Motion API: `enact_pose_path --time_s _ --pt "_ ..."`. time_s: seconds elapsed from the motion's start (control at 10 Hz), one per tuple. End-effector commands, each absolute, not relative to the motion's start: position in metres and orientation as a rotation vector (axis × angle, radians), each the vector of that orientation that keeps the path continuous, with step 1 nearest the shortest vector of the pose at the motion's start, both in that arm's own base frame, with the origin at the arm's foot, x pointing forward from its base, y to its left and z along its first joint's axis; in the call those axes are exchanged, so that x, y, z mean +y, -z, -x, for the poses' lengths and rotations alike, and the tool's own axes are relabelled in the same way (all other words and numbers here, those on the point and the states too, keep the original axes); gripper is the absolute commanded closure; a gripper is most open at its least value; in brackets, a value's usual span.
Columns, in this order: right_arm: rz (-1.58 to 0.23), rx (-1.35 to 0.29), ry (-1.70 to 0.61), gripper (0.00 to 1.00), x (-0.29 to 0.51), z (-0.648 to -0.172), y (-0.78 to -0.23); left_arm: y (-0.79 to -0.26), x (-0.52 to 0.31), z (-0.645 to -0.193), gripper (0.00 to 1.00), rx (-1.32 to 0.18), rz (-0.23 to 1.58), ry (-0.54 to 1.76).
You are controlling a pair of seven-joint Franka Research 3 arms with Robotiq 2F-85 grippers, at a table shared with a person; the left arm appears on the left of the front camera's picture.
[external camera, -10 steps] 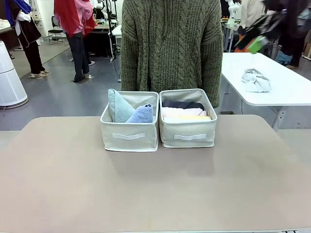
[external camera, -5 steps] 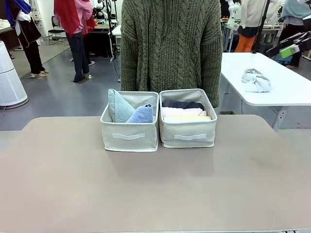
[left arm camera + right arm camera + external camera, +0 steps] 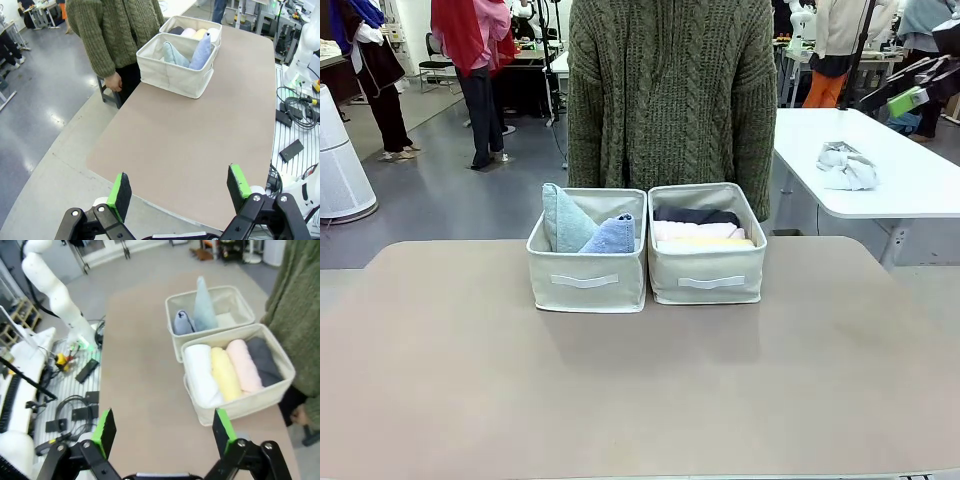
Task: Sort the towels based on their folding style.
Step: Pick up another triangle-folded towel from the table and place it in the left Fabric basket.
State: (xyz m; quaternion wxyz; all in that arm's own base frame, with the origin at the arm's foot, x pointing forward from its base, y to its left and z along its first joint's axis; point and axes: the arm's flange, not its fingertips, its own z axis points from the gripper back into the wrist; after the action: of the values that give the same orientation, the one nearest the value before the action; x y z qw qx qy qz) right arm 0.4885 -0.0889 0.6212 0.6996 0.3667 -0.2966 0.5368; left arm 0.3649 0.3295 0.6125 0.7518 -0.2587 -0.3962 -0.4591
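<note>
Two cream fabric boxes stand side by side at the table's far middle. The left box point(image 3: 585, 285) holds two pointed cone towels, a pale grey-teal one point(image 3: 563, 222) and a periwinkle-blue one point(image 3: 610, 237). In the right box point(image 3: 240, 407) lie rolled towels in a row: white point(image 3: 202, 374), yellow point(image 3: 225, 372), pink point(image 3: 245, 365) and dark grey point(image 3: 263, 360). My left gripper point(image 3: 180, 187) hangs open, high over the table's near left edge, with nothing between its fingers. My right gripper point(image 3: 165, 426) is also open and empty, high above the table's right side, well away from the boxes.
A person in a green knit sweater point(image 3: 670, 90) stands right behind the boxes, hands down. A white side table point(image 3: 910, 190) with a pale rag point(image 3: 845, 165) is at the far right. Cables and small parts point(image 3: 295, 110) lie beside the table on the robot's side.
In the front view the black, green-padded gripper at the top right has swung further right, toward the picture's edge. The boxes, towels and person have not moved.
</note>
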Motion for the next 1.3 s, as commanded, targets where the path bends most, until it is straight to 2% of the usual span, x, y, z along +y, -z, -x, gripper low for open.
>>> enact_pose_path --time_s 0.0,0.3,0.6,0.7,1.2 --pt "-0.75 -0.794 -1.19 0.0 -0.131 -0.486 -0.607 -0.614 0.33 -0.363 0.0 -0.879 0.559 1.017" --pt "-0.654 -0.911 -1.187 0.0 -0.175 -0.457 -0.598 -0.614 0.33 -0.363 0.0 -0.879 0.559 1.017" --pt "-0.712 -0.911 -1.193 0.0 -0.198 -0.446 -0.602 -0.614 0.33 -0.363 0.0 -0.879 0.559 1.017" --pt "-0.65 -0.884 -1.173 0.0 -0.198 -0.454 -0.603 -0.614 0.33 -0.363 0.0 -0.879 0.559 1.017" --pt "-0.65 -0.884 -1.173 0.0 -0.198 -0.454 -0.603 -0.614 0.33 -0.363 0.0 -0.879 0.559 1.017"
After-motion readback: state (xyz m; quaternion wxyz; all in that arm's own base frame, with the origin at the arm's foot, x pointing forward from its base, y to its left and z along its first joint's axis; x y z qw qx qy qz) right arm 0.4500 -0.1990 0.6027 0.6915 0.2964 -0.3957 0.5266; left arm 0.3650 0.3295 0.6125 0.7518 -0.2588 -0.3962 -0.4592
